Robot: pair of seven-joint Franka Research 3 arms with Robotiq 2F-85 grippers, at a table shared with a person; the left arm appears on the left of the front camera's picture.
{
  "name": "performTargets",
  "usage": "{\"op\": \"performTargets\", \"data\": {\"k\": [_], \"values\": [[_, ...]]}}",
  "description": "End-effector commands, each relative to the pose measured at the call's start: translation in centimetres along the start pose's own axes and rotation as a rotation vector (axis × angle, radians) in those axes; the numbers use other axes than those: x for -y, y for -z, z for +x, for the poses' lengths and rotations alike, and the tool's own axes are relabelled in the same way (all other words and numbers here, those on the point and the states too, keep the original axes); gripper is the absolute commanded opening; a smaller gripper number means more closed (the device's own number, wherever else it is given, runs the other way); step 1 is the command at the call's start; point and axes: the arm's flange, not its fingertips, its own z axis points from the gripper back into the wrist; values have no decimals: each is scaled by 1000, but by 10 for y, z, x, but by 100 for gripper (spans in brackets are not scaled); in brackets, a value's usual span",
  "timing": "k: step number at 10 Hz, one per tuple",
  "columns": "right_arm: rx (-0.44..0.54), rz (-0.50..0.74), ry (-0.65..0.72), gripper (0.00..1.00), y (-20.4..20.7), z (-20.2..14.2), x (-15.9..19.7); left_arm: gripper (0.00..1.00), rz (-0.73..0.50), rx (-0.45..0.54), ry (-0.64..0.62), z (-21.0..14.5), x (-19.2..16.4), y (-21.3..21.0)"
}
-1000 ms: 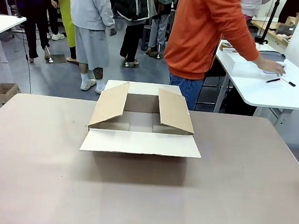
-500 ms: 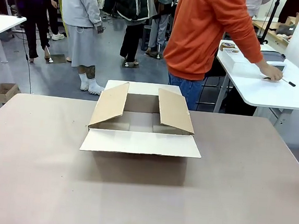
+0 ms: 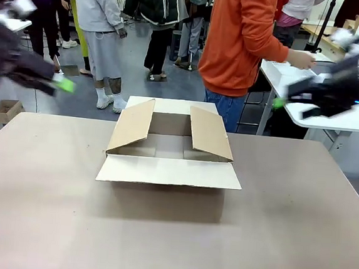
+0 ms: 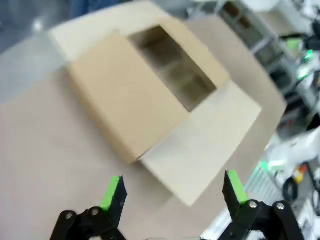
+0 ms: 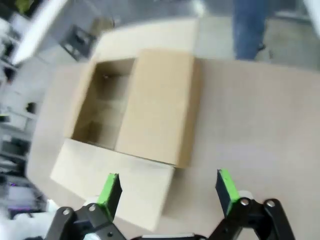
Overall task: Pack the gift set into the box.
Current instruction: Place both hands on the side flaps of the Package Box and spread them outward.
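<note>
At the 9 o'clock edge of the front view the left claw [image 3: 62,85] hangs blurred above the bench [image 3: 39,223], well off its surface. Its wrist view shows the left claw [image 4: 173,189] spread wide with nothing between the green pads. The box [image 3: 170,171] sits open at the centre of the bench, toward 4 o'clock from that claw, with its long axis running 9 to 3 o'clock. The end flaps lean inward, the near flap lies folded out flat, and the floor inside looks bare. Behind the box, at 12 to 1 o'clock, a person in an orange top turns toward a side table, hand [image 3: 301,59] over something pale that I cannot make out. At 2 o'clock the right claw [image 3: 279,103] is likewise blurred and raised, with the box toward 8 o'clock from it. Seen from the wrist, the right claw [image 5: 167,187] is spread and holds nothing, the box [image 5: 160,105] lying ahead at 12 o'clock. Both claws seem about equally far from the box.
</note>
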Motion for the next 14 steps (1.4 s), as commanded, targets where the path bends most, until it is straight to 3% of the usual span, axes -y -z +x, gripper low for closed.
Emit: {"op": "performTargets", "data": {"k": [1, 2, 4, 5, 6, 8, 10, 12, 14], "values": [[-12, -80, -125, 100, 34, 13, -10, 100, 80, -166, 10, 24, -9, 40], [0, 0, 0, 100, 0, 0, 0, 100, 0, 0, 0, 0, 0, 0], [0, 0, 0, 100, 0, 0, 0, 100, 0, 0, 0, 0, 0, 0], [0, 0, 0, 100, 0, 0, 0, 100, 8, -59, 13, 19, 14, 32], [-4, -3, -33, 100, 12, 5, -5, 100, 98, -88, 45, 44, 43, 52], [35, -62, -83, 100, 42, -15, -37, 100, 191, -243, 58, 107, 61, 90], [79, -92, -144, 100, 58, -52, -59, 100, 274, -362, -43, 157, 53, 134], [87, -51, -187, 100, 61, -81, -64, 100, 378, -375, -159, 174, 38, 165], [78, 12, -135, 100, 60, -87, -53, 100, 420, -367, -236, 179, 23, 187]]}}
